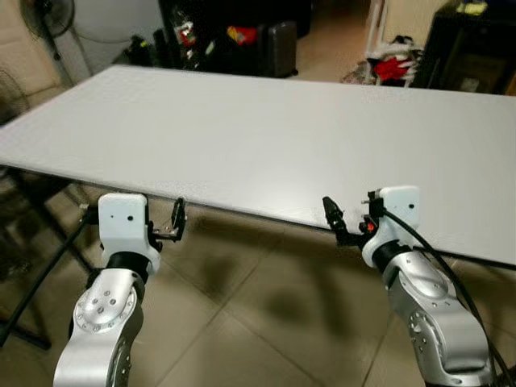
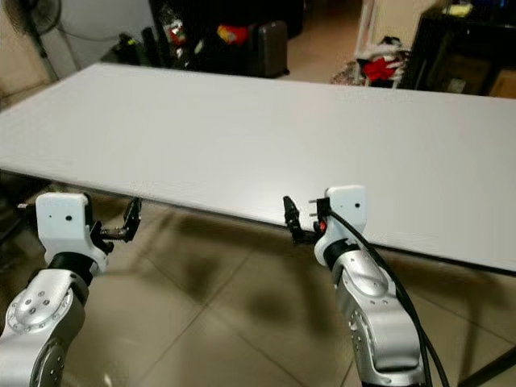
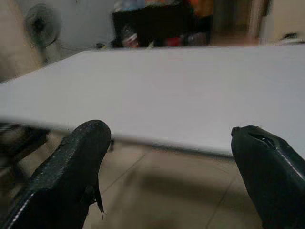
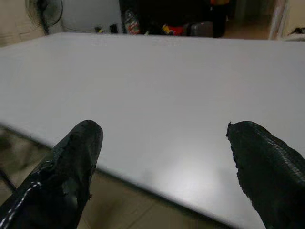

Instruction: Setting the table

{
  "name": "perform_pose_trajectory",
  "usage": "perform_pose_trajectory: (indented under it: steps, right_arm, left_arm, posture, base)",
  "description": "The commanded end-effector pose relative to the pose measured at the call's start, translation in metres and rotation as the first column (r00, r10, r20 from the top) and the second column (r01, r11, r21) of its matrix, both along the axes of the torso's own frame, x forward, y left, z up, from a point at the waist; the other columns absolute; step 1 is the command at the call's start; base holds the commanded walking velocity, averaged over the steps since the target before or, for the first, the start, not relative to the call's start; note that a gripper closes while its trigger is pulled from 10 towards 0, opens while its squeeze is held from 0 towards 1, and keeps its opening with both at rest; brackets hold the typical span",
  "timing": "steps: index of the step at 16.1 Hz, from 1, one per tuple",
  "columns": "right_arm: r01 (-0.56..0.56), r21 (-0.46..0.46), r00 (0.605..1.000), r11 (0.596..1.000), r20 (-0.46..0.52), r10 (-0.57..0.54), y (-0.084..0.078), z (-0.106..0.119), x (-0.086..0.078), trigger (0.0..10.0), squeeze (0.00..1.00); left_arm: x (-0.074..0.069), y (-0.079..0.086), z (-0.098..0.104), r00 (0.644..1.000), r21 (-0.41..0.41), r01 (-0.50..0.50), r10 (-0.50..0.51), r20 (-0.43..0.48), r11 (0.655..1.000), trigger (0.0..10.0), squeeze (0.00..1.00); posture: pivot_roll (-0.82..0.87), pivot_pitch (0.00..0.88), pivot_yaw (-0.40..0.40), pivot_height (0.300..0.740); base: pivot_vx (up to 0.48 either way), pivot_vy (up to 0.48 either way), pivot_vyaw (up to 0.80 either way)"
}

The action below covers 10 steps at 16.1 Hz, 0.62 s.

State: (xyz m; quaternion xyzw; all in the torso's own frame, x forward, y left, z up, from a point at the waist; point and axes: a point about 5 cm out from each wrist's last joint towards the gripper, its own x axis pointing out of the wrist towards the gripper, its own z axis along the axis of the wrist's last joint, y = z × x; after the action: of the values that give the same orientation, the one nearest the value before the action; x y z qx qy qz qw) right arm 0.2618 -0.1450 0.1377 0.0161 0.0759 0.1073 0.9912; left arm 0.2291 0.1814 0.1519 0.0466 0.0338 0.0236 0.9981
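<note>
White table top: the table spreads wide and plain before the robot, its near edge running across just ahead of both arms.
Left gripper: the left gripper is held out level above and in front of the table's near edge, toward the left end; in the left wrist view its two black fingers stand wide apart with nothing between them.
Right gripper: the right gripper is raised at the near edge, further right, its tip right at the edge line; its fingers are also spread wide and hold nothing.
Arms: both silver arms reach forward from below, each with a white wrist block behind the gripper.
Floor: beige tiled floor under the near edge, with soft shadows on it.
Far side: a standing fan at the far left corner, a dark suitcase and dark clutter beyond the far edge, red and white items toward the far right.
</note>
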Motion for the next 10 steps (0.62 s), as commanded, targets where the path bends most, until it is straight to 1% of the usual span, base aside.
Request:
perform_pose_trajectory:
  steps: [1, 2, 3, 4, 5, 6, 7, 10]
  right_arm:
    - [-0.051, 0.007, 0.998, 0.999, 0.025, 0.051, 0.0091, 0.0060, 0.0031, 10.0, 0.00]
    - [-0.053, 0.006, 0.998, 0.999, 0.025, 0.053, 0.0091, 0.0061, 0.0033, 10.0, 0.00]
    - [-0.038, -0.044, 0.999, 0.998, 0.036, 0.040, 0.0069, 0.0063, 0.0050, 10.0, 0.00]
    - [-0.026, -0.047, 0.999, 0.999, 0.031, 0.027, 0.0037, 0.0051, 0.0067, 10.0, 0.00]
    - [-0.031, -0.008, 0.999, 0.999, 0.030, 0.031, 0.0030, 0.0055, 0.0069, 10.0, 0.00]
    - [-0.033, -0.003, 0.999, 0.999, 0.032, 0.033, 0.0029, 0.0065, 0.0070, 10.0, 0.00]
    - [-0.039, 0.023, 0.999, 0.999, 0.037, 0.038, 0.0039, 0.0093, 0.0074, 10.0, 0.00]
    - [-0.057, 0.042, 0.997, 0.998, 0.048, 0.055, 0.0072, 0.0114, 0.0081, 10.0, 0.00]
  left_arm:
    - [-0.0019, 0.0042, 0.0004, 1.000, 0.013, -0.029, 0.029, -0.001, 0.999, 10.0, 0.00]
    - [-0.0020, 0.0043, 0.0004, 1.000, 0.012, -0.031, 0.031, -0.001, 0.999, 10.0, 0.00]
    - [-0.0024, 0.0041, 0.0004, 0.999, 0.013, -0.034, 0.034, -0.001, 0.999, 10.0, 0.00]
    - [-0.0032, 0.0039, 0.0004, 0.999, 0.013, -0.037, 0.037, -0.002, 0.999, 10.0, 0.00]
    - [-0.0037, 0.0039, 0.0002, 0.999, 0.013, -0.039, 0.039, -0.003, 0.999, 10.0, 0.00]
    - [-0.0044, 0.0039, -0.0002, 0.999, 0.013, -0.040, 0.040, -0.004, 0.999, 10.0, 0.00]
    - [-0.0050, 0.0043, -0.0002, 0.999, 0.013, -0.044, 0.044, -0.007, 0.999, 10.0, 0.00]
    - [-0.0045, 0.0046, 0.0005, 0.999, 0.016, -0.047, 0.047, -0.005, 0.999, 10.0, 0.00]
  posture:
    - [-0.03, 0.000, 0.034, 0.740]
    - [-0.03, 0.000, 0.031, 0.740]
    - [-0.03, 0.000, 0.029, 0.740]
    - [-0.03, 0.000, 0.027, 0.740]
    - [-0.03, 0.000, 0.027, 0.740]
    - [-0.03, 0.000, 0.028, 0.740]
    - [-0.03, 0.000, 0.028, 0.740]
    - [-0.03, 0.000, 0.028, 0.740]
  base:
    - [0.000, 0.386, 0.00]
    - [0.000, 0.386, 0.00]
    - [0.000, 0.390, 0.00]
    - [0.000, 0.382, 0.00]
    - [0.000, 0.386, 0.00]
    - [0.000, 0.386, 0.00]
    - [0.000, 0.386, 0.00]
    - [0.000, 0.384, 0.00]
